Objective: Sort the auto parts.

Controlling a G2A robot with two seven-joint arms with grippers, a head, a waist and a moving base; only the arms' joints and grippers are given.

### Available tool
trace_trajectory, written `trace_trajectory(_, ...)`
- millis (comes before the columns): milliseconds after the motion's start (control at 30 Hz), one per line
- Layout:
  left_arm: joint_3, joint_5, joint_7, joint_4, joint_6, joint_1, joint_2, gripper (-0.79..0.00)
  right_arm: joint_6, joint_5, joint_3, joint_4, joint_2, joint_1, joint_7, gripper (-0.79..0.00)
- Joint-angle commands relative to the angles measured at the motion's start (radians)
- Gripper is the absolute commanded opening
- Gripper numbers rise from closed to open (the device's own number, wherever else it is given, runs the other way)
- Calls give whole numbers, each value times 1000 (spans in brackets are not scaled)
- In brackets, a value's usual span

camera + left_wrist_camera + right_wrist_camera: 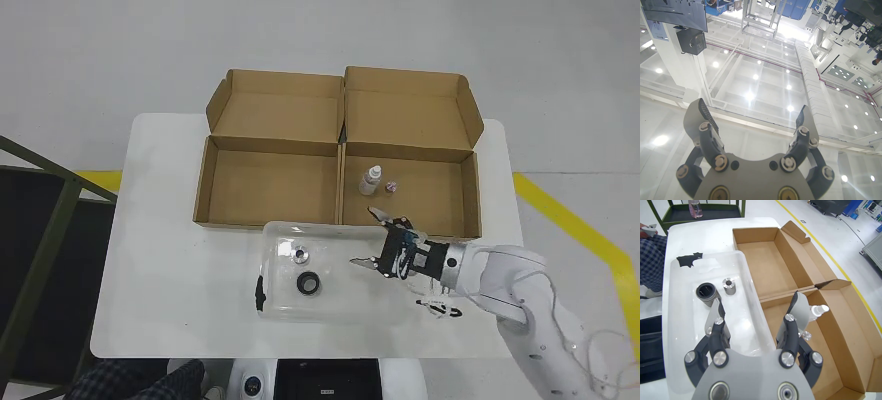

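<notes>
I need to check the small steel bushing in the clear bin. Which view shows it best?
The right wrist view: the small steel bushing stands upright in the clear bin, its dark bore and side both plain. In the top view the bushing is a small ring. The left wrist view points at the ceiling.

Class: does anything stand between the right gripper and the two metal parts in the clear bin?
Nothing visible does: only bare clear bin floor lies between the open right gripper and the linear bearing and silver cylinder.
</notes>
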Motion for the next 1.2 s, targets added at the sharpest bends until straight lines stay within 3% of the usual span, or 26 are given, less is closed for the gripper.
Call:
trace_trajectory(0, 0, 0, 0, 0, 0, 0, 0, 0, -6, -11, -23, -6, -1, 0, 3, -188)
trace_trajectory(533, 0, 0, 0, 0, 0, 0, 0, 0, -6, -145, -240, 71, -26, 80, 7, -222)
trace_trajectory(1167, 0, 0, 0, 0, 0, 0, 0, 0, 1, -222, -404, 207, -61, 175, -31, -280)
